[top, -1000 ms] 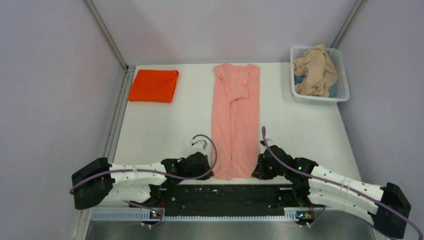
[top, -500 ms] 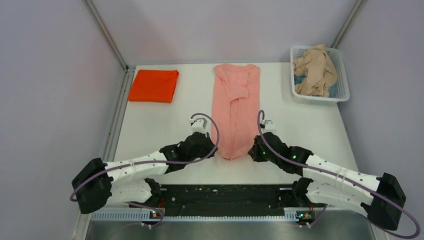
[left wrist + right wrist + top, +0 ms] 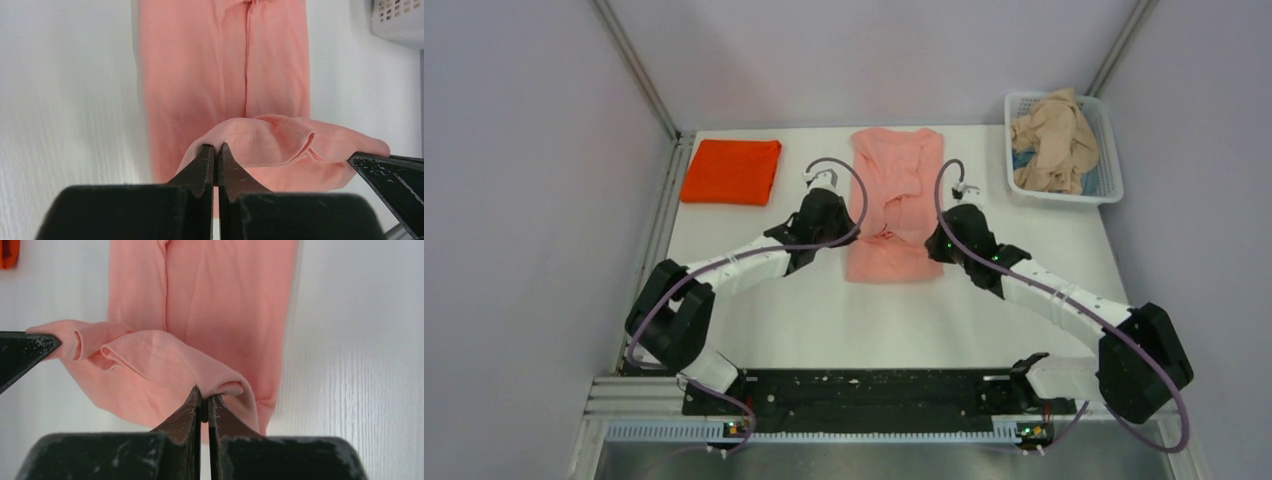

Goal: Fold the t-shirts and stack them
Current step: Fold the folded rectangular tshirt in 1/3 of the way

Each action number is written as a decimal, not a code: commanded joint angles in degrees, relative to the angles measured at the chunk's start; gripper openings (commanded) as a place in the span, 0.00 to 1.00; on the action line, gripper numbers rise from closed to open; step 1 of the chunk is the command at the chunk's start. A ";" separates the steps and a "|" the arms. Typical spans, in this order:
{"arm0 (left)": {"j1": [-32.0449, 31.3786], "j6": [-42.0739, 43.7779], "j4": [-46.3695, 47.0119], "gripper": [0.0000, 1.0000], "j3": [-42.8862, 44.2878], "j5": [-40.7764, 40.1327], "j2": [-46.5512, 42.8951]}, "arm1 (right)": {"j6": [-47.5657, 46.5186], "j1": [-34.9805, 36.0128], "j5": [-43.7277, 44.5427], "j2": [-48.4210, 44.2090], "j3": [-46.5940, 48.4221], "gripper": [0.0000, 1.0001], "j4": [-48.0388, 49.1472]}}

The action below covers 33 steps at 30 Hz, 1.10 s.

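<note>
A salmon-pink t-shirt (image 3: 894,205) lies as a long strip down the middle of the table, its near end lifted and doubled back over itself. My left gripper (image 3: 842,226) is shut on the left corner of that hem (image 3: 235,142). At the other corner (image 3: 220,385) my right gripper (image 3: 936,240) is shut too. Both hold the hem above the strip, about halfway along it. A folded orange-red t-shirt (image 3: 731,171) lies at the far left. A crumpled beige t-shirt (image 3: 1052,140) fills the white basket (image 3: 1111,160) at the far right.
The basket's corner (image 3: 400,20) shows at the top right of the left wrist view. Something blue (image 3: 1022,158) lies under the beige cloth in the basket. Grey walls close the table on the left, right and back. A black rail (image 3: 864,385) runs along the near edge.
Both grippers have carried the pink t-shirt's near hem away from the front edge toward the far end, folding the strip back over itself. The arms have stretched out forward.
</note>
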 commanded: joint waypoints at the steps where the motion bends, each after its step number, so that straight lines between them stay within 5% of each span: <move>1: 3.54 3.36 -0.96 0.00 8.49 3.13 5.38 | -3.65 -5.11 -4.87 6.56 6.55 0.00 7.32; 20: 11.72 9.90 -6.88 0.00 30.33 13.28 27.14 | -6.52 -14.69 -10.52 28.43 19.37 0.00 13.65; 24: 12.61 10.31 -6.77 0.07 32.54 15.29 30.50 | -6.20 -15.35 -10.23 31.44 20.68 0.00 14.47; 29: 13.67 10.58 -6.66 0.40 34.57 17.91 32.39 | -6.30 -16.26 -10.05 34.19 23.05 0.14 15.00; 31: 14.03 10.84 -7.25 0.63 35.81 18.62 32.09 | -6.67 -16.37 -10.11 34.33 24.53 0.38 14.66; 32: 14.11 10.89 -7.85 0.95 36.25 18.54 31.56 | -7.16 -16.32 -10.47 34.03 25.13 0.61 14.25; 33: 14.18 11.18 -8.19 0.98 36.36 18.44 30.72 | -7.53 -16.33 -11.02 33.64 25.64 0.79 13.76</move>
